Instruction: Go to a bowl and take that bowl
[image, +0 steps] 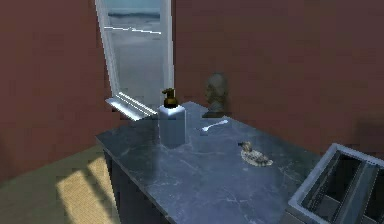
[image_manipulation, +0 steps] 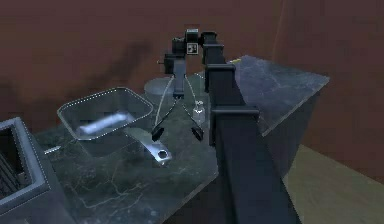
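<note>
Dark, square-sectioned metal, the arm rises from the arm side view's bottom edge and reaches out over the desk, with two small white squares at its far end. Left of them the hand hangs downward, its two thin fingers slanting toward the desk top. The hand is open and holds nothing. A pale grey, rounded bowl stands on the desk just behind the fingers, by the far corner of a shiny metal basin with rounded corners. The basin's flat, pale handle lies below the fingertips. The desk top is dark, veined, polished stone. In the forward view it carries a white pump bottle and a dark bust.
</note>
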